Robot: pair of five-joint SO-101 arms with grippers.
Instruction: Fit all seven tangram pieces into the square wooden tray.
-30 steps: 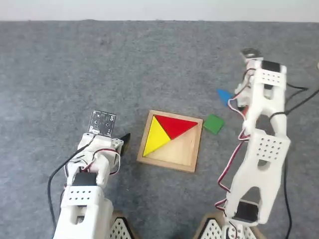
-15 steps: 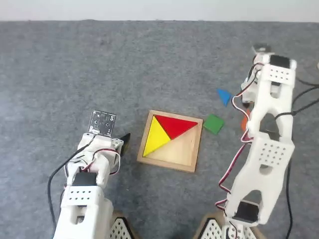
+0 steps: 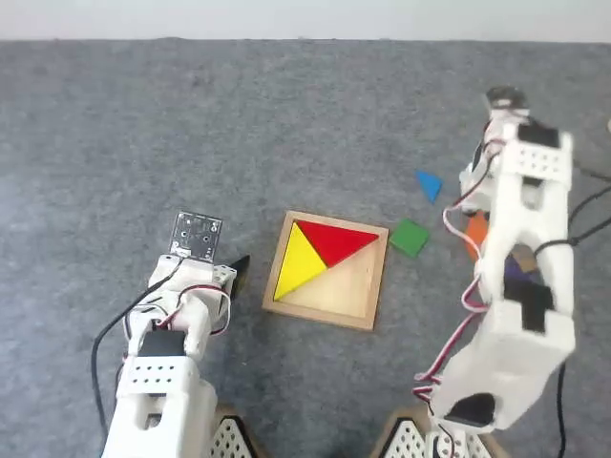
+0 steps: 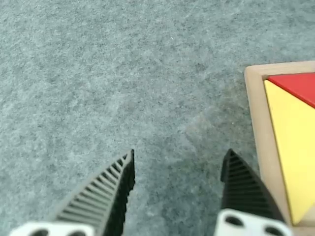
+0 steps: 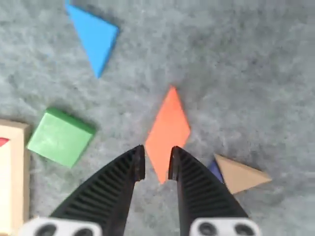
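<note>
– So, where is the tray (image 3: pixel 342 287)?
– It sits in the middle of the grey tabletop (image 3: pixel 191 124). A red triangle (image 3: pixel 336 239) and a yellow triangle (image 3: pixel 297 263) lie in it, side by side and touching. The rest of the tray floor is bare wood.
– And the other pieces?
– They lie out on the tabletop, on the right arm's side. A green square (image 3: pixel 410 238) is just beside the tray's corner. A blue triangle (image 3: pixel 430 184) is a bit farther off. An orange piece (image 5: pixel 168 129) with slanted sides lies near the green square. A tan triangle (image 5: pixel 239 175) lies close to the orange one, and a dark blue piece (image 5: pixel 213 169) peeks out right next to it.
– What about the right gripper (image 5: pixel 156 150)?
– It hangs over one pointed end of the orange piece. Its fingers are close, with a thin gap, and orange shows through the gap. I cannot tell if it touches the piece.
– And the left gripper (image 4: pixel 180 155)?
– Its fingers are wide apart with nothing between them. It is over bare tabletop, just beside the tray's edge by the yellow triangle.
</note>
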